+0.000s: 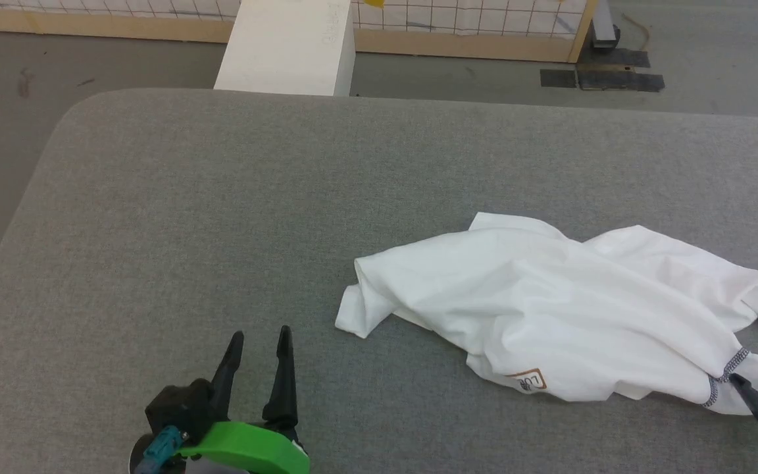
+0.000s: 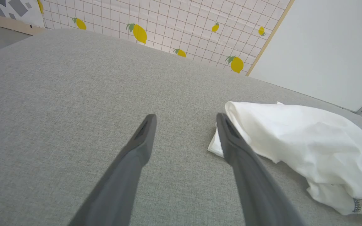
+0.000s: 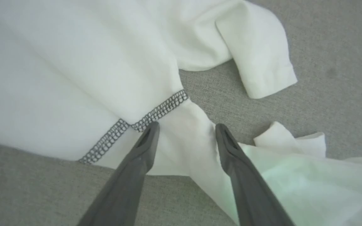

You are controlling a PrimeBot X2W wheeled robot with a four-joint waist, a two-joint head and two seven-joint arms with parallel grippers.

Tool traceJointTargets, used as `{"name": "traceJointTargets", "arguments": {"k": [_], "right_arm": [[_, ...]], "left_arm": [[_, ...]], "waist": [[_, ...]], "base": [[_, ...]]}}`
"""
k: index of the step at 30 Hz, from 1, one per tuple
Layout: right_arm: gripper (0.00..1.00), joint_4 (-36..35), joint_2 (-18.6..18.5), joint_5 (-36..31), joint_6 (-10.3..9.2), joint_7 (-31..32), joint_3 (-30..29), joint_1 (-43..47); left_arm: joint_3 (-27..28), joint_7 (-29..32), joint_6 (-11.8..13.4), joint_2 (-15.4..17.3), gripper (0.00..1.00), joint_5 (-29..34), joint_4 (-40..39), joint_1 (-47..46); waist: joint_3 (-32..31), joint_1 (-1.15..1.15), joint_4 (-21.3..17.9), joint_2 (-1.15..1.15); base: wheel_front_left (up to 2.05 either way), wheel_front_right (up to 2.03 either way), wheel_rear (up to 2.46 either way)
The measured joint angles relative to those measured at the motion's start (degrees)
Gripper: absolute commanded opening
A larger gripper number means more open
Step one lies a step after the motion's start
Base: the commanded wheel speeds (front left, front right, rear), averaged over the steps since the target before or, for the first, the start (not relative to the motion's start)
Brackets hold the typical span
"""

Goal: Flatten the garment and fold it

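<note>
The garment (image 1: 550, 309), a white long-sleeved shirt, lies crumpled on the right half of the grey table (image 1: 221, 197). Its tan neck label (image 1: 529, 380) faces the front edge. My left gripper (image 1: 261, 334) hovers open over bare table, left of the shirt's nearest corner (image 2: 231, 125), holding nothing. My right gripper (image 3: 185, 128) stands open at the shirt's near right end. Its fingers straddle a bunched fold of fabric beside the dark zigzag seam (image 3: 143, 121). In the head view one dark finger (image 1: 745, 393) touches the cloth by that seam (image 1: 728, 375). A sleeve cuff (image 3: 262, 72) lies beyond it.
A white box (image 1: 287, 46) stands on the floor behind the table's far edge. A wood-framed grid panel with lemon prints (image 2: 168, 28) runs along the back. The table's left corner (image 1: 70, 125) is rounded, with grey floor beyond it.
</note>
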Motion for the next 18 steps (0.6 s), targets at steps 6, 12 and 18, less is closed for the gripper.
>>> {"name": "traceJointTargets", "arguments": {"k": [6, 12, 18], "right_arm": [[0.00, 2.31, -0.44, 0.78, 0.00, -2.68, 0.75, -0.37], [0.00, 1.51, -0.73, 1.15, 0.00, -6.61, 0.55, -0.97], [0.00, -6.94, 0.26, 3.61, -0.01, -7.69, 0.82, -4.25]], "left_arm": [[0.02, 0.02, 0.04, 0.16, 1.00, -0.36, 0.00, -0.04], [0.01, 0.01, 0.08, 0.18, 1.00, -0.52, -0.04, -0.01], [0.53, -0.01, 0.16, 0.23, 1.00, -0.97, -0.27, 0.03]], "waist": [[-0.73, 0.01, -0.91, 0.00], [-2.15, 0.01, -2.08, 0.00], [-3.25, 0.01, -2.77, 0.00]], "base": [[0.00, 0.00, 0.00], [0.00, 0.00, 0.00], [0.00, 0.00, 0.00]]}}
